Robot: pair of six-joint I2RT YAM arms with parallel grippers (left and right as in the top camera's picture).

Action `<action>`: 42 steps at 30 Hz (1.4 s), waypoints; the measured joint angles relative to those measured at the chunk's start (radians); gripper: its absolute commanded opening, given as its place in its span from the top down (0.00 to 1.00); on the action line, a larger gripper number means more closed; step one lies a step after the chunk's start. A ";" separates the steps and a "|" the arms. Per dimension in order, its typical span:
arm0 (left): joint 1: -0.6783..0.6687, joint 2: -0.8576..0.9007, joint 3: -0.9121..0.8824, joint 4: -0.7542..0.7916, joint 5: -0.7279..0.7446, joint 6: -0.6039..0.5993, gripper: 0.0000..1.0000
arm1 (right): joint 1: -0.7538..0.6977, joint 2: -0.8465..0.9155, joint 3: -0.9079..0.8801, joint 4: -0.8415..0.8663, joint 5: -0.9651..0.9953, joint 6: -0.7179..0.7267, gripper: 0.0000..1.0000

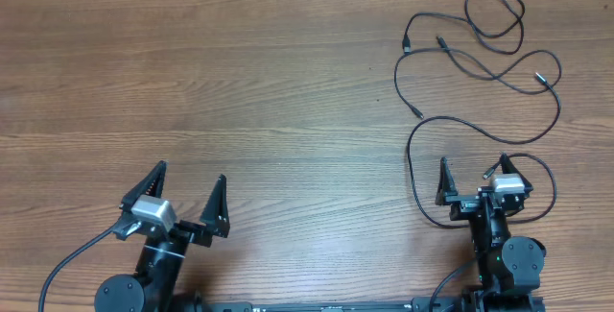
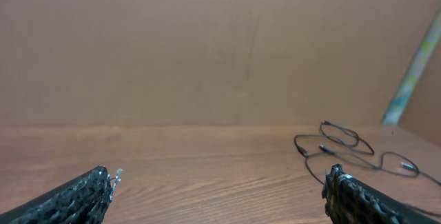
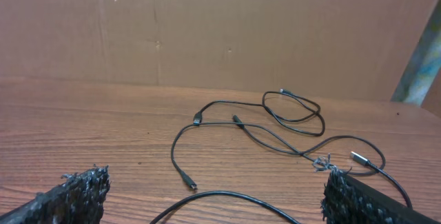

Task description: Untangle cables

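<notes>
Several thin black cables point(image 1: 477, 66) lie in crossing loops on the wooden table at the far right. One long loop point(image 1: 412, 158) curls round my right gripper point(image 1: 473, 161), which stands open above the table with nothing between its fingers. In the right wrist view that loop point(image 3: 227, 195) runs across the gap of the right gripper point(image 3: 217, 179). A small plug point(image 3: 189, 182) lies just ahead, and a silver plug point(image 3: 360, 158) lies by the right finger. My left gripper point(image 1: 189, 173) is open at the near left, far from the cables. In its own view the left gripper point(image 2: 219, 179) is empty, with the cables point(image 2: 322, 147) off to the right.
The wooden table point(image 1: 240, 82) is bare on the left and in the middle. A brown cardboard wall point(image 3: 220, 31) stands behind the table's far edge. A pale strip point(image 2: 413, 72) leans at the far right.
</notes>
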 measured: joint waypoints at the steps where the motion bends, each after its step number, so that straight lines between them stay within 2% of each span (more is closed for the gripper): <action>1: -0.005 0.000 -0.005 0.005 -0.011 -0.006 0.00 | 0.000 0.000 0.000 0.000 0.000 0.000 0.00; 5: -0.024 0.000 -0.024 0.060 -0.054 -0.020 0.00 | 0.000 0.000 0.000 0.000 0.000 0.000 0.00; 23: -0.077 -0.001 -0.249 0.547 -0.123 -0.046 0.00 | 0.000 0.000 0.000 0.000 0.000 0.000 0.00; 29: -0.090 -0.002 -0.308 0.618 -0.172 -0.071 0.00 | 0.000 0.000 0.000 0.000 0.000 0.000 0.00; 36: -0.155 -0.002 -0.318 0.624 -0.299 -0.078 0.01 | 0.000 0.000 0.000 0.000 0.000 0.000 0.00; 42: -0.153 -0.002 -0.320 0.523 -0.349 -0.051 0.00 | 0.000 0.000 0.000 0.001 0.000 0.000 0.00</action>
